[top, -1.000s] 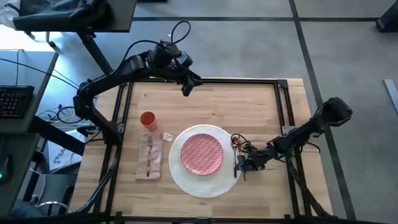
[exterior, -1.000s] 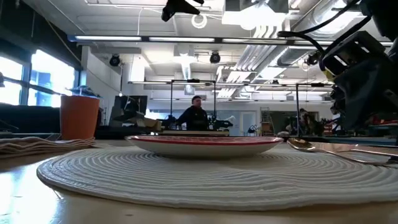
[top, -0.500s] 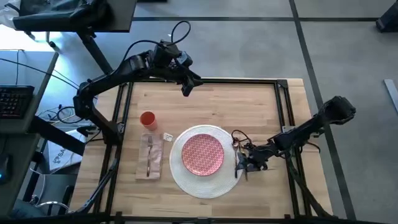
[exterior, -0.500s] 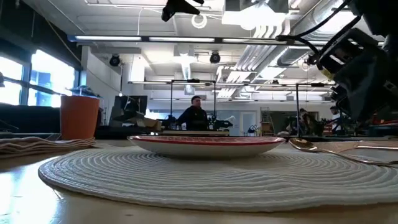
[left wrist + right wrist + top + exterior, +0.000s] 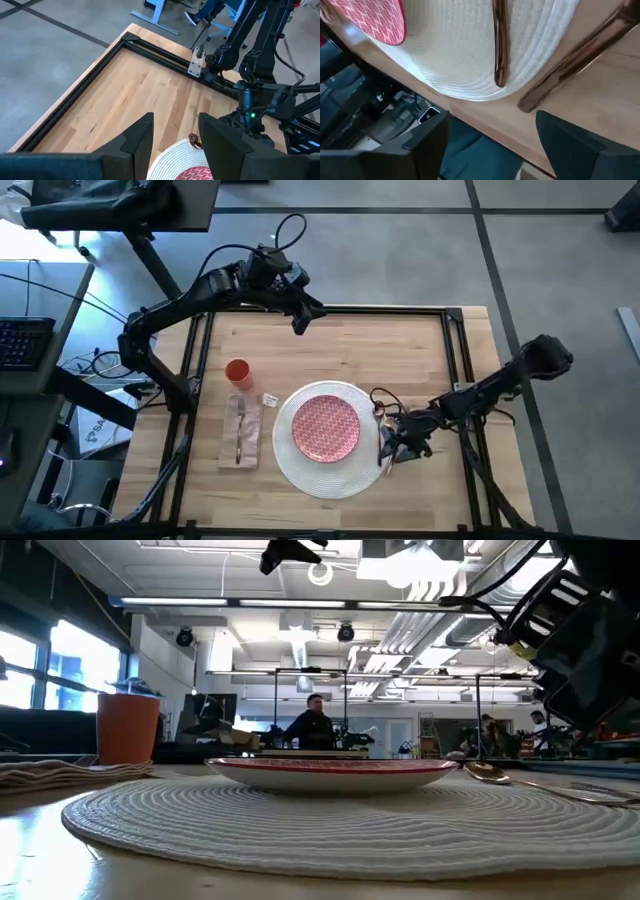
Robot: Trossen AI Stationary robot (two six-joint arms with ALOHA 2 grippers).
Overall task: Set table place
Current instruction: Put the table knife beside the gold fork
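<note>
Right gripper point(image 5: 392, 455): low at mat point(image 5: 325, 480) edge, fingers spread, holding nothing; spoon point(image 5: 499, 40) on mat, second piece half off | plate point(image 5: 324, 427) centred; napkin point(image 5: 240, 432), cup point(image 5: 237, 371) beyond | left gripper point(image 5: 300, 319): parked far edge, fingers apart

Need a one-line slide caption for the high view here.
Right tool low beside the placemat, by gold cutlery; plate, napkin and cup set; left tool waits at the table's far edge.

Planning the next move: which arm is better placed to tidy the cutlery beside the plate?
Right. The right gripper hangs open over the cutlery at the placemat's edge; the left gripper waits, open, above the table's far edge.
</note>
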